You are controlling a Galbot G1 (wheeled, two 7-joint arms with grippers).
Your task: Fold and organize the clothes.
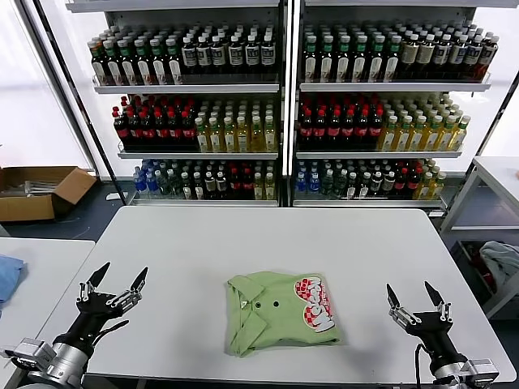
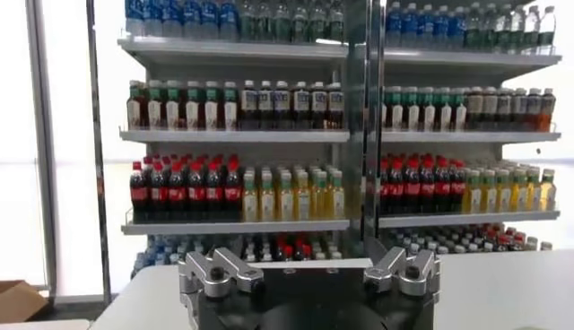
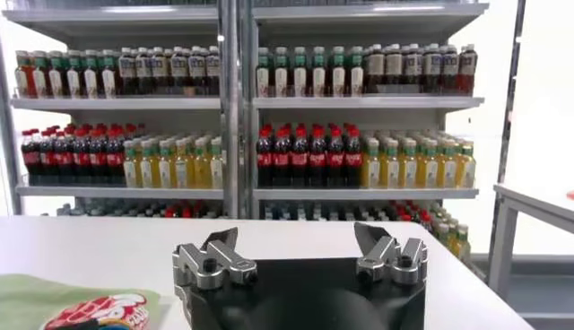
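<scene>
A light green polo shirt (image 1: 280, 312) lies folded into a rough square near the front middle of the white table (image 1: 268, 243), collar and dark buttons to its left, red-and-white print on its right half. A corner of it with the print (image 3: 85, 309) shows in the right wrist view. My left gripper (image 1: 118, 282) hovers open over the table's front left, well clear of the shirt. My right gripper (image 1: 413, 296) stands open at the front right, also apart from the shirt. Neither holds anything. In the wrist views both grippers (image 2: 307, 260) (image 3: 296, 238) point toward the shelves.
Shelves of drink bottles (image 1: 280, 105) stand behind the table. A cardboard box (image 1: 36, 190) sits on the floor at far left. A second table (image 1: 40, 267) with a blue cloth (image 1: 6, 275) lies to the left; a white side table (image 1: 495, 174) stands at right.
</scene>
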